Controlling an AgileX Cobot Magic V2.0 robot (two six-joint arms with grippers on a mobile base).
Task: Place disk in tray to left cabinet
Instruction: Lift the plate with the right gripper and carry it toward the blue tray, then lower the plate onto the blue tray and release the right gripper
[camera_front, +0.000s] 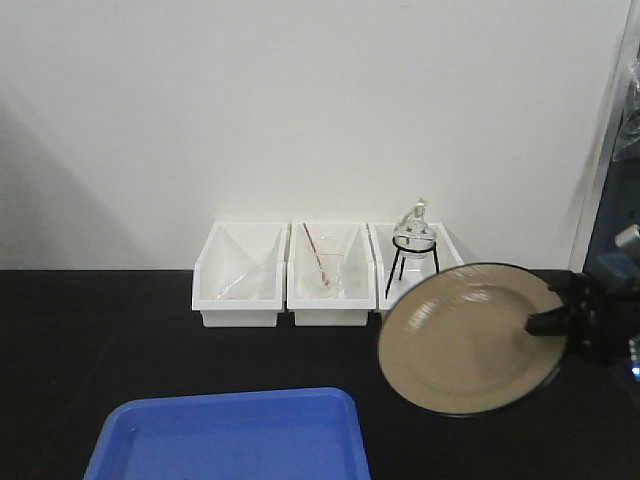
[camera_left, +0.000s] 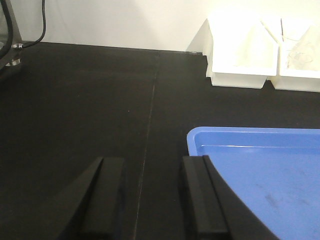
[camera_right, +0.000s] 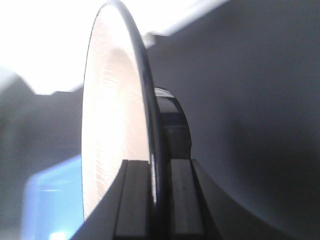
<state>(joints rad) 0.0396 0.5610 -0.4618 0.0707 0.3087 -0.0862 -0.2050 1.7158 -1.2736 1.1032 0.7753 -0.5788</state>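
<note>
At the frame's right, the right claw is clamped on the rim of the disk, which is tilted above the bench, up-right of the tray. The disk looks stiff, glossy, probably slippery and breakable, so a rim pinch suits it. The left claw stands apart.

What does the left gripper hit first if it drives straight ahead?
Likely only bare black tabletop, then the back wall. The left gripper is open; the blue tray sits just right of its line, white bins farther right. Height unclear.
</note>
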